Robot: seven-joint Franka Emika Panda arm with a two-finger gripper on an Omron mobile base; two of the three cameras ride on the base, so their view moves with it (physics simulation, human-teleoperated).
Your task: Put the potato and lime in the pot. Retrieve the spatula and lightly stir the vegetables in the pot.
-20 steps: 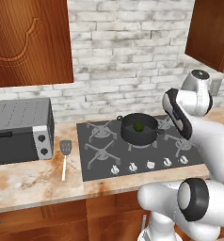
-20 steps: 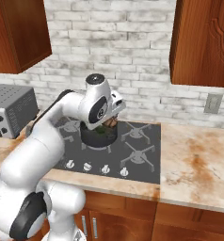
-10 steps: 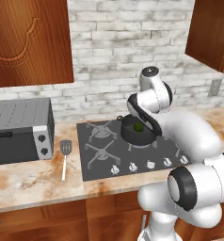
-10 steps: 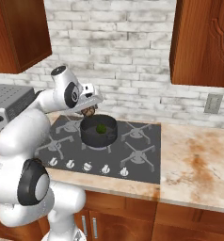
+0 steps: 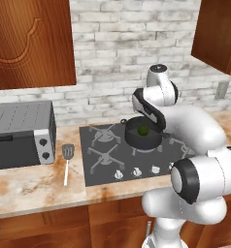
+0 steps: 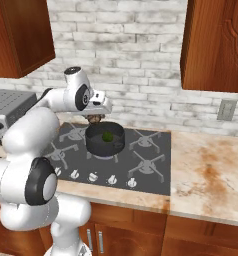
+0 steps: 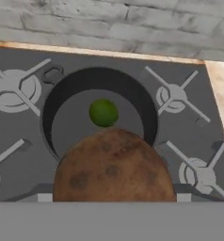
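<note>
My gripper (image 6: 96, 116) hangs above the near rim of the dark pot (image 6: 105, 142) and is shut on the brown potato (image 6: 95, 119). In the hand view the potato (image 7: 114, 167) looms large at the bottom, over the near rim of the pot (image 7: 50, 113). On the pot's floor lies the green lime (image 7: 103, 112), also seen as the lime (image 5: 143, 130) in the left base view. The pot (image 5: 137, 139) stands on the centre burner. The spatula (image 5: 67, 157) lies flat on the counter left of the stove, head toward the wall.
A black stove top (image 5: 112, 155) with several burners and front knobs fills the counter's middle. A grey toaster oven (image 5: 20, 133) stands at the far left. Wooden cabinets hang above on both sides. Bare marble counter (image 6: 206, 170) stretches to the stove's right.
The arm has swung from the right of the stove over to the pot, carrying the potato. The hand now hovers at the pot's rim. The lime and spatula have not moved.
</note>
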